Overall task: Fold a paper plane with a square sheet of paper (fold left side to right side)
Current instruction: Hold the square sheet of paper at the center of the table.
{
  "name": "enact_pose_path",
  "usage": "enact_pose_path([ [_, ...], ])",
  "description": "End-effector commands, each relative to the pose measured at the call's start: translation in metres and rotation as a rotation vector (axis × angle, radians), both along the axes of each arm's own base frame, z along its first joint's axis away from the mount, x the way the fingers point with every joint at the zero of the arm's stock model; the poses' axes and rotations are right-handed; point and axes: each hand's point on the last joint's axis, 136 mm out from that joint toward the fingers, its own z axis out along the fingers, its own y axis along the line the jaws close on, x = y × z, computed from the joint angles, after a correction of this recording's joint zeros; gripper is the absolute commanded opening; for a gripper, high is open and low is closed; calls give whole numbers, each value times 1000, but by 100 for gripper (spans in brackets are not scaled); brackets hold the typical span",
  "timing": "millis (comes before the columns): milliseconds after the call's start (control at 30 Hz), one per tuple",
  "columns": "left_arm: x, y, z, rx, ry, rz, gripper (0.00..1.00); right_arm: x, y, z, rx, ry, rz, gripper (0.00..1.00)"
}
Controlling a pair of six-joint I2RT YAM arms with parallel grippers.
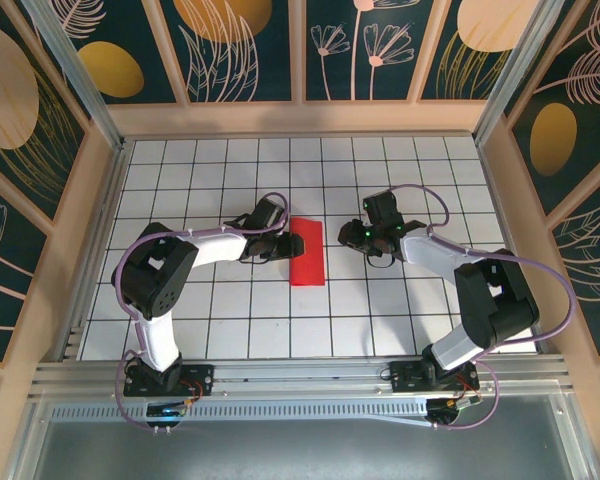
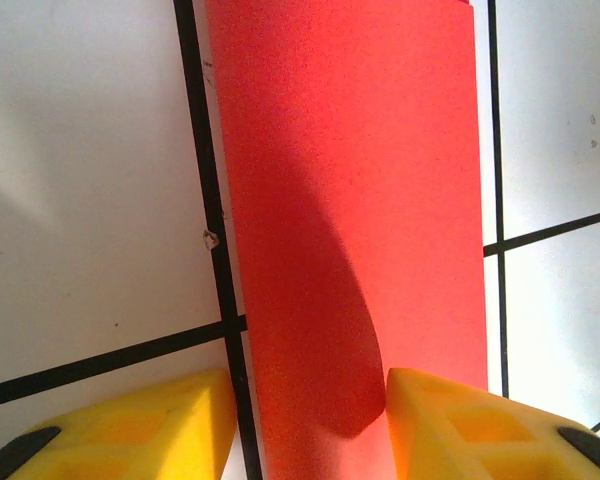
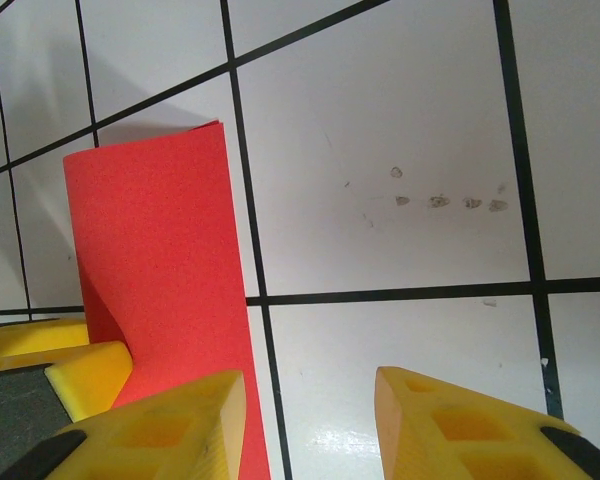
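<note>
The square sheet of paper [image 1: 306, 252] lies flat on the grid table, folded into a narrow upright red rectangle. A paper plane is out of view. My left gripper [image 1: 287, 243] is at the sheet's left edge and is open. In the left wrist view the sheet [image 2: 350, 180] runs between the yellow fingers [image 2: 450, 420]: one rests on the red paper, the other on the white table, and the left gripper [image 2: 310, 405] holds nothing. My right gripper [image 1: 363, 238] hovers open just right of the sheet [image 3: 155, 260]. The right gripper [image 3: 310, 410] has both fingers to the right of the paper's right edge.
The white grid table [image 1: 430, 180] is walled by wooden panels at the back and sides. An aluminium rail [image 1: 300, 375] with both arm bases runs along the near edge. The left gripper's yellow fingers [image 3: 50, 365] show at the left of the right wrist view.
</note>
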Motion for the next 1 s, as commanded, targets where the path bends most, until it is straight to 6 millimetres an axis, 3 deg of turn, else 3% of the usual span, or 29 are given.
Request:
enact_pose_path([
  [0,-19,40,-54,160,119,62,46,6,9,7,5,-26,30,39],
  [400,-16,43,-56,168,114,78,46,3,11,4,7,-16,41,39],
  [667,-25,49,-66,183,142,76,46,2,18,5,28,-16,66,39],
  [800,-26,49,-66,183,142,72,46,-2,36,5,98,1,125,32],
  [967,-25,50,-66,187,141,72,46,-8,68,0,209,37,199,14],
])
